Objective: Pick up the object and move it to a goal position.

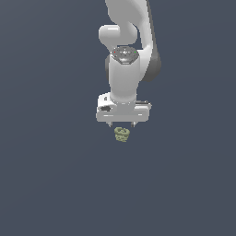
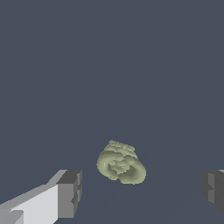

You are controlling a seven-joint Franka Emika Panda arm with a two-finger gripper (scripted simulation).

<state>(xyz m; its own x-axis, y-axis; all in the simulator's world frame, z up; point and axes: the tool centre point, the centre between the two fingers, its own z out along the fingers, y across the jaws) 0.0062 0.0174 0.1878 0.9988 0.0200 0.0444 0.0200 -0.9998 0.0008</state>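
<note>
The object [image 1: 122,134] is a small olive-green, ridged, coil-like lump resting on the dark grey floor. My white gripper [image 1: 121,124] hangs straight above it, open, its two short fingertips just over the object's top and wider apart than it. In the wrist view the object [image 2: 120,162] lies between the two grey fingers [image 2: 70,192], touching neither, with nothing held in the gripper [image 2: 142,190].
A flat dark grey surface [image 1: 50,184] fills both views. The white arm [image 1: 126,41] rises from the gripper toward the top of the exterior view. No other objects show.
</note>
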